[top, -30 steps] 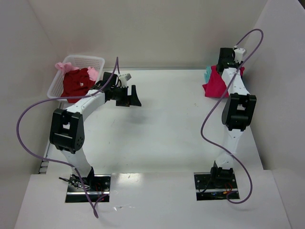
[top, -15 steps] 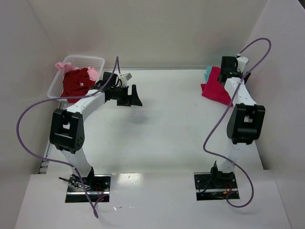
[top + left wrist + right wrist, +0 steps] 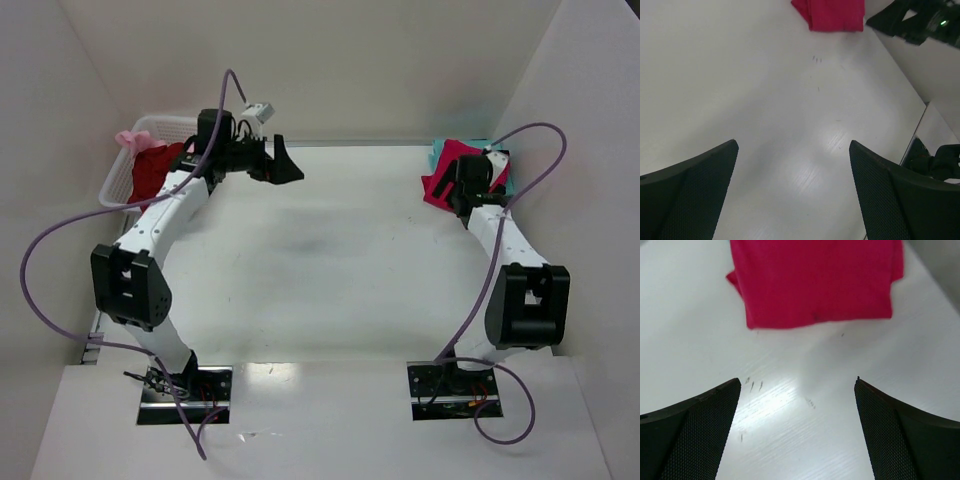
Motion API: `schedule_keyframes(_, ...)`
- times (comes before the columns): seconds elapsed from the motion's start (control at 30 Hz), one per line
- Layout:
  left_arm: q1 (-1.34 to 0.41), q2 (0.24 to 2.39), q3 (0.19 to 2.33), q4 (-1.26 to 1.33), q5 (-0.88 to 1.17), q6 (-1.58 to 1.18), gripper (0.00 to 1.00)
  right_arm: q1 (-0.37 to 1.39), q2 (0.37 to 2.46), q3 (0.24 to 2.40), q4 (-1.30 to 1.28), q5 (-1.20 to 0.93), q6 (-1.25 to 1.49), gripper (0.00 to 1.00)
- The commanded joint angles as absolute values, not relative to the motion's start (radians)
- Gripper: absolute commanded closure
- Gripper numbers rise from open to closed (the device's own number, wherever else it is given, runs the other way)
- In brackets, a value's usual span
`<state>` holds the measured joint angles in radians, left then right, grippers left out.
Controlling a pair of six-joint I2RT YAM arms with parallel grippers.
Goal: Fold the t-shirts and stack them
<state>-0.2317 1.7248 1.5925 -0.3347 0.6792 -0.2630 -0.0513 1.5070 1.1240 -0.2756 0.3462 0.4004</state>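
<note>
**Right arm.** The right gripper (image 3: 797, 381) hung over the table (image 3: 790, 420) with its jaws spread wide and nothing between them. The folded crimson-pink t-shirt (image 3: 815, 280) lay flat just ahead of its fingertips, clear of them, atop a teal t-shirt (image 3: 436, 157) whose edge showed beneath.

**Left arm.** The left gripper (image 3: 794, 145), likewise spread and empty, stood raised. The white basket (image 3: 170, 121) sat close behind it, holding a dark red t-shirt (image 3: 150, 172) and a pale pink t-shirt (image 3: 133, 140).

Lab robot cell, white panel walls (image 3: 300, 60)
</note>
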Motion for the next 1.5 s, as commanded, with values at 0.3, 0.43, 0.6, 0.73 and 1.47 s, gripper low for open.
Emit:
schedule_keyframes(0.3,-0.236,1.468,1.542,-0.272,0.617,-0.261,0.00,0.140,1.780,1.352,-0.250,0.626,0.581,0.00)
schedule_keyframes(0.43,-0.236,1.443,1.496,-0.281,0.617,-0.285,0.00,0.140,1.902,1.486,-0.290,0.737,0.603,0.00)
schedule_keyframes(0.6,-0.236,1.465,1.516,-0.291,0.637,-0.305,0.00,0.118,2.022,1.627,-0.299,0.741,0.658,0.00)
schedule_keyframes(0.73,-0.236,1.474,1.525,-0.291,0.656,-0.314,0.00,0.098,2.082,1.709,-0.356,0.772,0.768,0.00)
schedule_keyframes(1.47,-0.245,1.411,1.419,-0.267,0.574,-0.391,0.00,0.002,2.322,1.940,-0.482,0.716,1.048,0.00)
